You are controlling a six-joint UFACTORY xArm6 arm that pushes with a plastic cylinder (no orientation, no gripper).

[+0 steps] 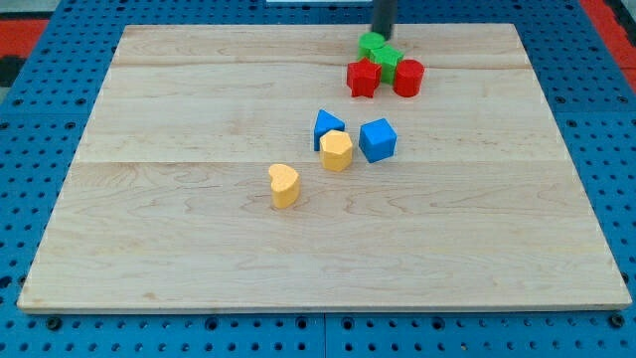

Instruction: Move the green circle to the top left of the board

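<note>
The green circle sits near the view's top, right of centre, on the wooden board. A second green block touches it on its lower right. My tip rests right at the green circle's upper right edge, touching or almost touching it. A red star-like block and a red round block sit just below the green pair, packed close against them.
A blue triangular block, a blue cube and a yellow block cluster at the board's middle. A yellow heart block lies lower left of them. Blue pegboard surrounds the board.
</note>
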